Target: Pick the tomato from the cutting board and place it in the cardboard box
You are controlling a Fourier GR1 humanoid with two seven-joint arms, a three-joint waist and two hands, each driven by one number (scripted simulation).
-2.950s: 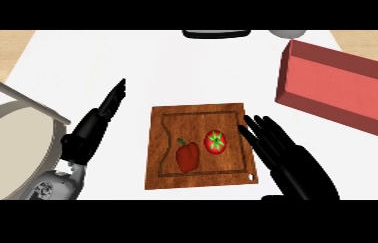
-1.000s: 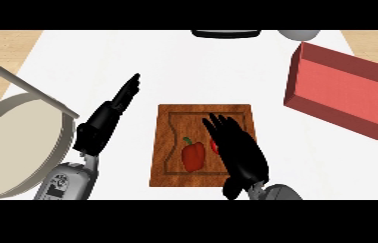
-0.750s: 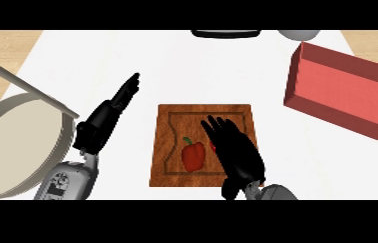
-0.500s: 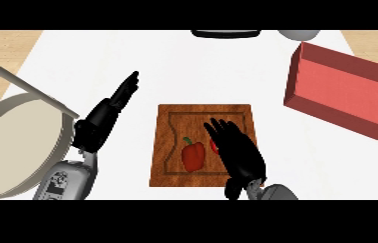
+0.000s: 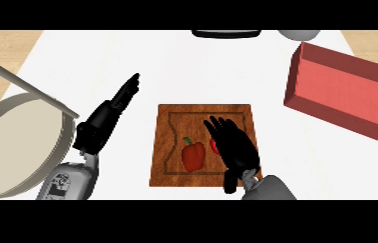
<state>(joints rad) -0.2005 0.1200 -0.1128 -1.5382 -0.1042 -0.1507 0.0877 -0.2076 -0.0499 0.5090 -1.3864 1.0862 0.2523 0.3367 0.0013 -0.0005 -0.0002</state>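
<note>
Right hand [image 5: 235, 149] hovering palm-down over cutting board [image 5: 205, 113], fingers spreading forward, nothing gripped yet. Tomato [image 5: 215, 146] peeking out under fingers' left edge, red pepper [image 5: 193, 156] just beyond. Left hand [image 5: 111, 113] resting open, fingers pointing straight. Cardboard box [image 5: 336, 89] sitting far right.

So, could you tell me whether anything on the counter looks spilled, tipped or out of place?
Nothing stands out. The cutting board lies flat with the red pepper on it, the right hand covers most of the tomato, and the box sits apart at right.
</note>
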